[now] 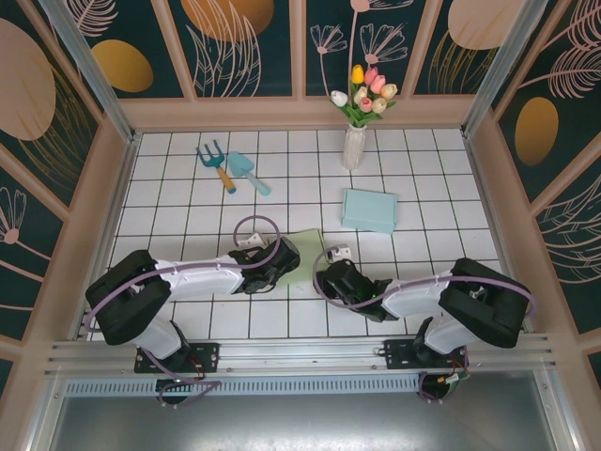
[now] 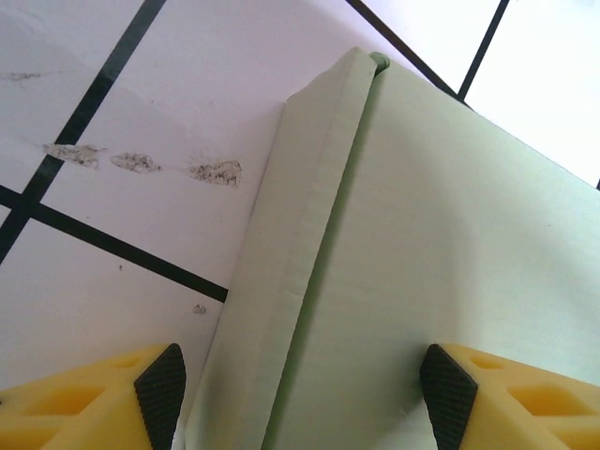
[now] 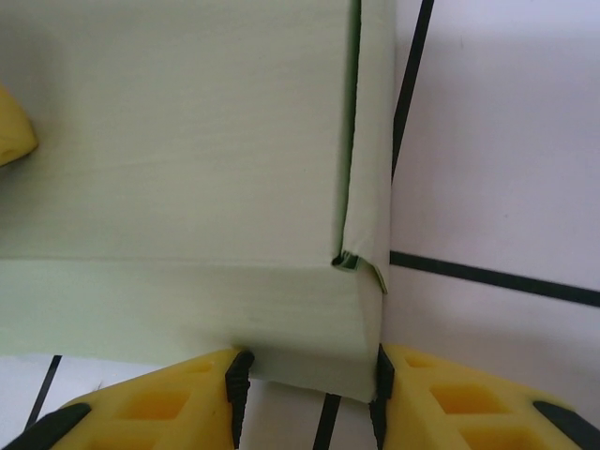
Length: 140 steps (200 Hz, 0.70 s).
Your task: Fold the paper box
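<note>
The pale green paper box [image 1: 308, 247] lies on the white tiled table between my two grippers. In the left wrist view the box [image 2: 441, 244] shows a folded-up side flap [image 2: 300, 253] along its left edge. My left gripper [image 2: 305, 398] is open and straddles that flap, one pad [image 2: 161, 394] over the tile and the other on the box panel. In the right wrist view my right gripper [image 3: 307, 386] is part open at the near corner wall of the box [image 3: 187, 159], where a tucked tab [image 3: 361, 253] sticks out. From above, the left gripper [image 1: 282, 256] and the right gripper [image 1: 331, 278] flank the box.
A teal closed box [image 1: 368, 209] lies behind and to the right. A white vase of tulips [image 1: 353, 141] stands at the back. A small garden fork [image 1: 218, 164] and trowel [image 1: 249, 172] lie at the back left. Wooden walls [image 1: 113, 216] frame the table.
</note>
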Available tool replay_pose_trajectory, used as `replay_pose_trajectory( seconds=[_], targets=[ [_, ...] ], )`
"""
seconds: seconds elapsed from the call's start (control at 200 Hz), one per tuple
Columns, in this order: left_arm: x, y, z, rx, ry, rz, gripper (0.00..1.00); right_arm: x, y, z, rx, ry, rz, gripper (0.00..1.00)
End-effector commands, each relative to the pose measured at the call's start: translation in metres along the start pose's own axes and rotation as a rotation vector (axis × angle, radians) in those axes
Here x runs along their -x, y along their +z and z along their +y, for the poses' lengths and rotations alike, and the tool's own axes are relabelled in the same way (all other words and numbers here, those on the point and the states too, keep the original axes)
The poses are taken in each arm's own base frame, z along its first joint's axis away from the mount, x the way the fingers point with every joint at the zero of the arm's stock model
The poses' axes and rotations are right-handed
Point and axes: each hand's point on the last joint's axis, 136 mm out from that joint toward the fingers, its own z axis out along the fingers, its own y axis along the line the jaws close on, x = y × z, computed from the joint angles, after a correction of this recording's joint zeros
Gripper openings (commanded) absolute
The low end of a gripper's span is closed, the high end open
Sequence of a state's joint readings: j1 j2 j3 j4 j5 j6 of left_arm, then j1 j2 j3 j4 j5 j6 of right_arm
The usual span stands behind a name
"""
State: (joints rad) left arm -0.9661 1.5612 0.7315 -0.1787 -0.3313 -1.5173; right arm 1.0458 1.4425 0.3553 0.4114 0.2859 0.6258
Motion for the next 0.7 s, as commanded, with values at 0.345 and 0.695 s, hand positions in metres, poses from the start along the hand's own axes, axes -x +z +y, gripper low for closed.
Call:
replay_pose_trajectory(
  seconds=[0.345, 0.695],
  targets=[
    [-0.034, 0.011, 0.081, 0.264, 0.159, 0.156, 0.69, 0.040, 0.019, 0.042, 0.114, 0.043, -0.048, 0.43],
    [-0.026, 0.007, 0.075, 0.271, 0.142, 0.115, 0.70, 0.040, 0.014, 0.007, 0.052, 0.124, -0.043, 0.46]
  ],
)
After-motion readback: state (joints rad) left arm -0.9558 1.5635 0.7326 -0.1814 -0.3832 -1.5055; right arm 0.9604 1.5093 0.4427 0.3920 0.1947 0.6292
